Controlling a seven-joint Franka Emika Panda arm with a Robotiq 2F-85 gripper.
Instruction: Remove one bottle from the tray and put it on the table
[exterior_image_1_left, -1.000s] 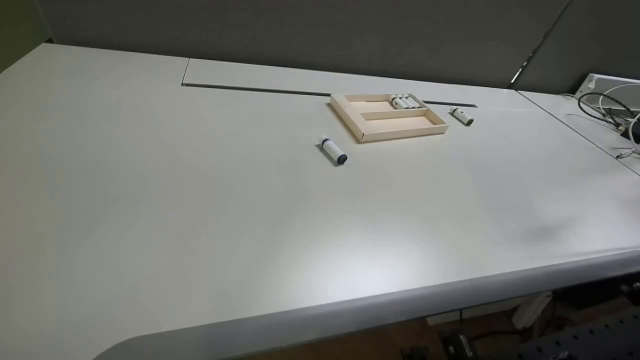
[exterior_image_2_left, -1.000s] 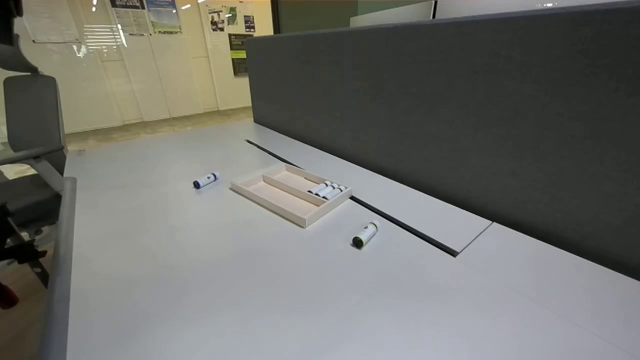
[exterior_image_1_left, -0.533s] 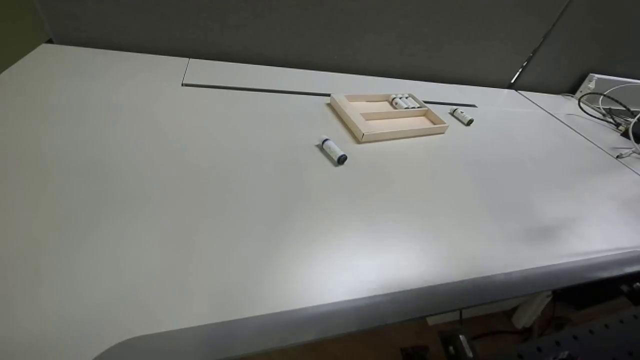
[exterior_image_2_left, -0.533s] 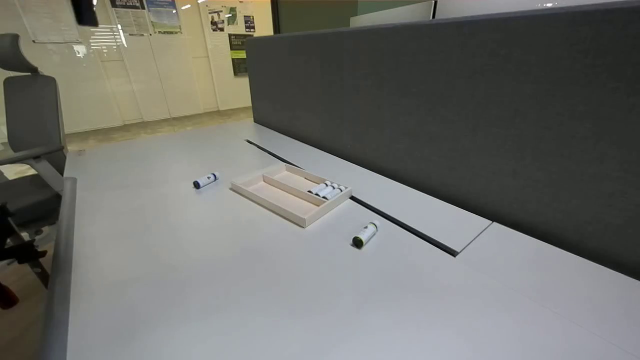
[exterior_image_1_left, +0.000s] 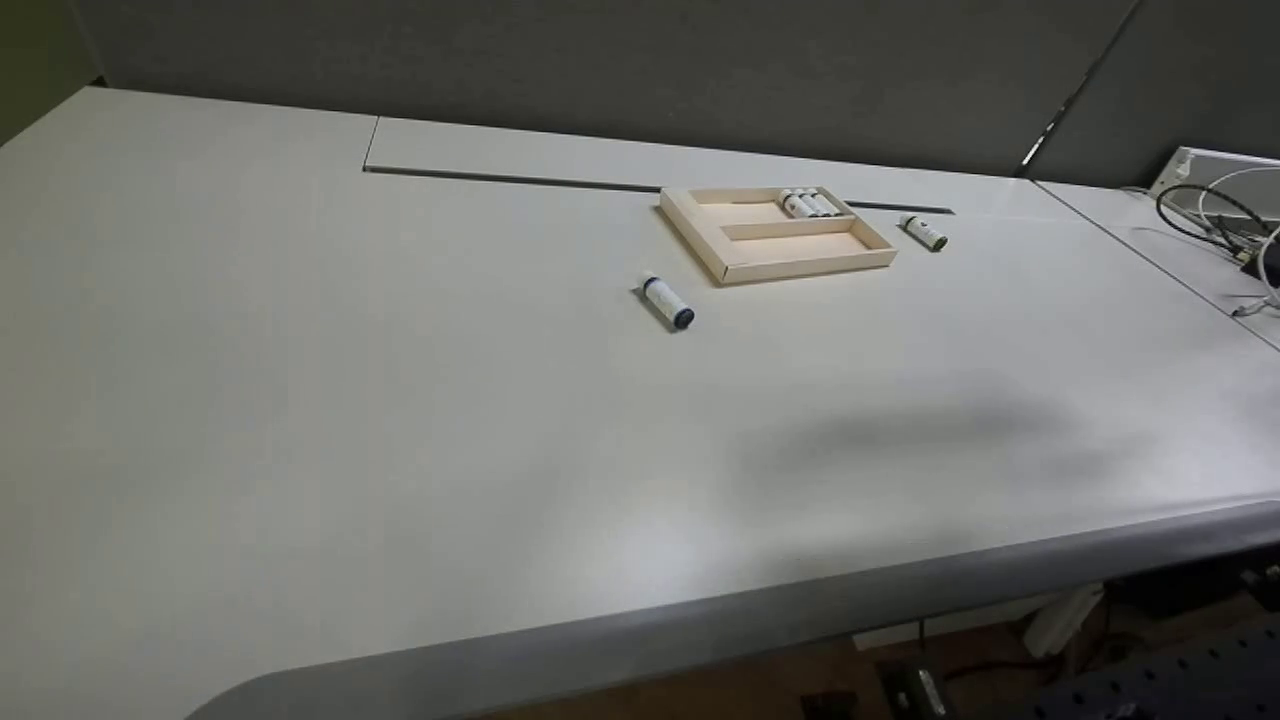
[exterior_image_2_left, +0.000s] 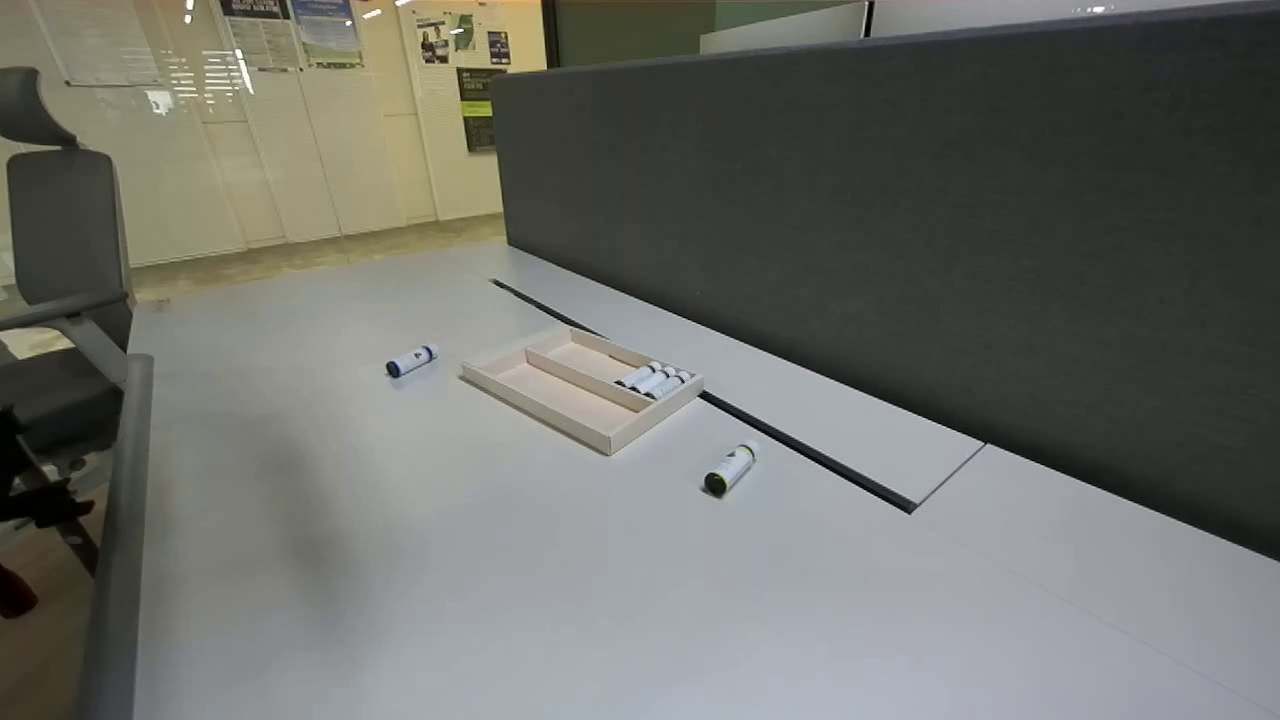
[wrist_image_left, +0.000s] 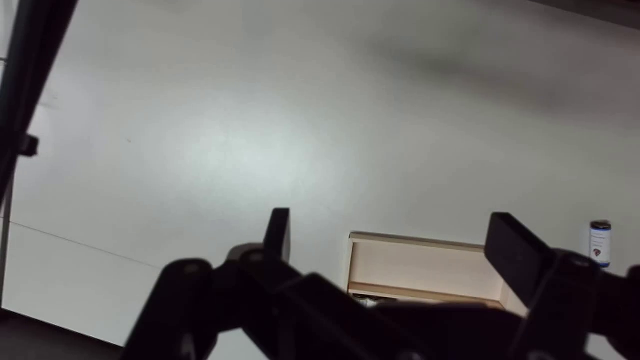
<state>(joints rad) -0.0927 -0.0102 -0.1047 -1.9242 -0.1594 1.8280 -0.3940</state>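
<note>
The light-wood tray lies on the white table and shows in both exterior views. Three small white bottles with dark ends lie side by side at one end of its back compartment, also in an exterior view. The front compartment is empty. In the wrist view my gripper is open, fingers wide apart with nothing between them, above the table. The tray is partly hidden behind the gripper, and only the ends of the bottles show. The gripper is out of both exterior views.
A loose blue-ringed bottle lies on the table beside the tray, also in the wrist view. A loose green-ringed bottle lies off the tray's other end. A grey partition stands behind. Cables lie at the far right.
A dark part at the top left of an exterior view moved right and is now out of view. A soft shadow has spread onto the table in both exterior views. Tray and bottles have not moved.
</note>
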